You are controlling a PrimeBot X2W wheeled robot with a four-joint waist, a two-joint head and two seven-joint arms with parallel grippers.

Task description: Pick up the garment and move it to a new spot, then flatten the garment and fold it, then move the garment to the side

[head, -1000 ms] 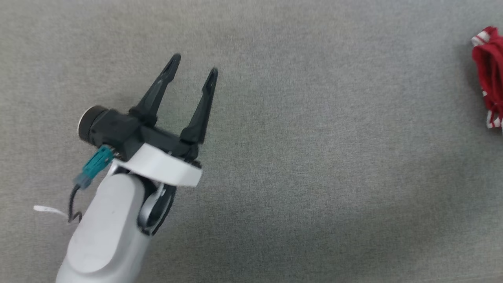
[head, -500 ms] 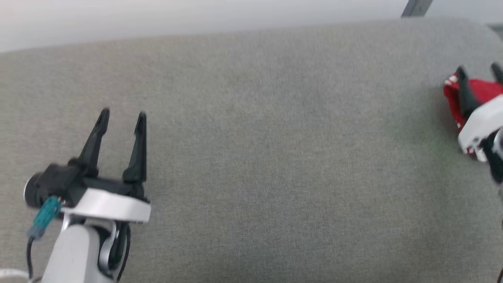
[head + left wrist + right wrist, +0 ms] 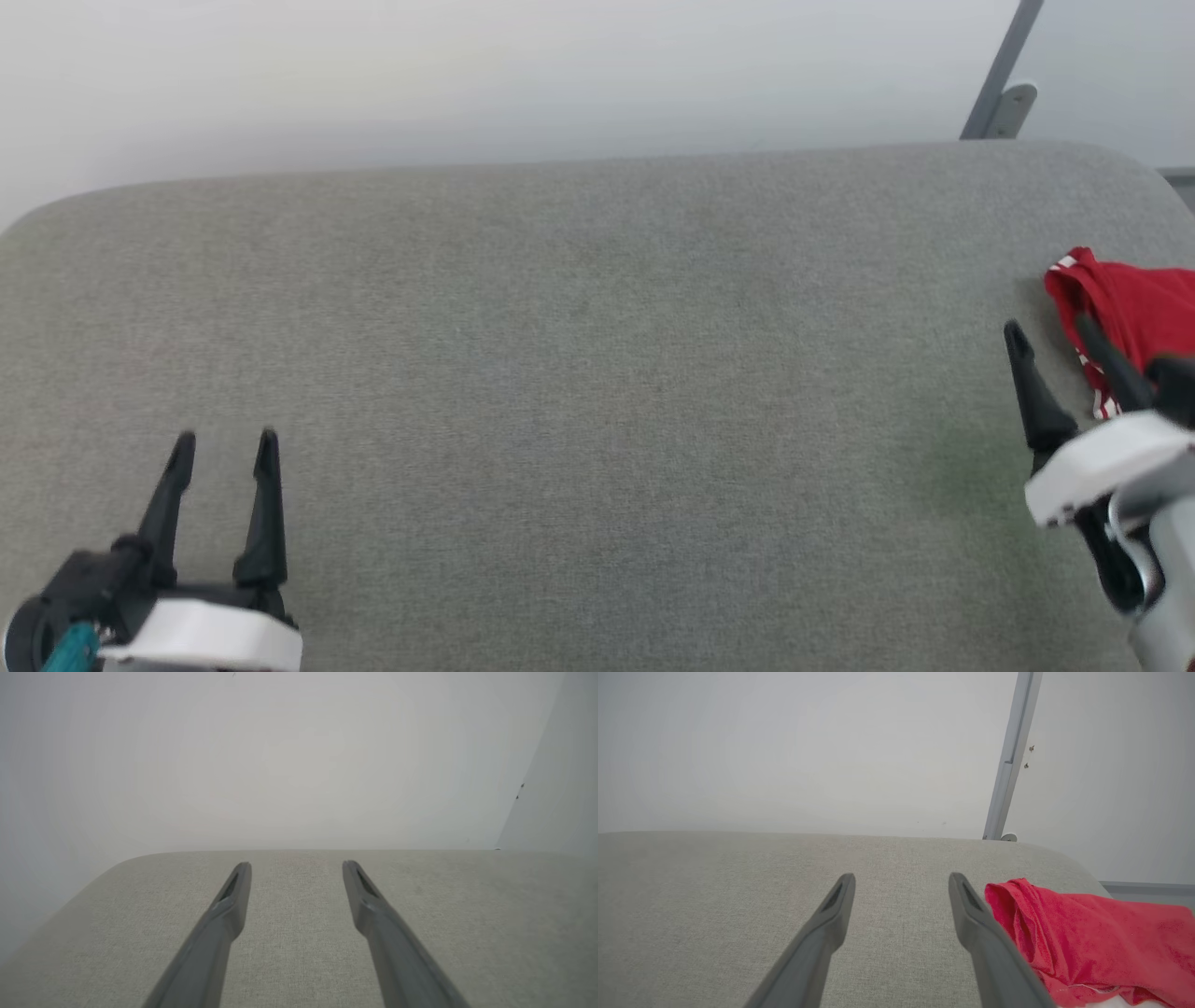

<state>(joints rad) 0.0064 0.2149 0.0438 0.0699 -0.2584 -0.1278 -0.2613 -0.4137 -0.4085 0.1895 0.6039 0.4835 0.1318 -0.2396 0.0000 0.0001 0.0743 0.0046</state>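
Plain pale wall behind, grey metal post at far right. Below it is a grey cloth-covered tabletop w/ rounded corners. The garment sits bunched at the far-right edge of the tabletop, red w/ a bit of striped trim on its left side.

Your right claw hovers just beside it on the left, fingers spread, nothing between them. In the right wrist view one finger overlaps the heap's left fold; can't tell if it touches. Left claw is well apart at near left, also spread & empty, over bare cloth.

Handling, my read: soft, light knit w/ no stiffness, so it'll drape & drag rather than lift as one piece. Cloth on cloth prob grips a bit, so lift before you carry. Take hold at the raised fold on the heap's left side, nearest the right claw. Pinch deep enough to catch more than one thin layer, else it may slip out. It lies close to the edge, so don't push it rightward.
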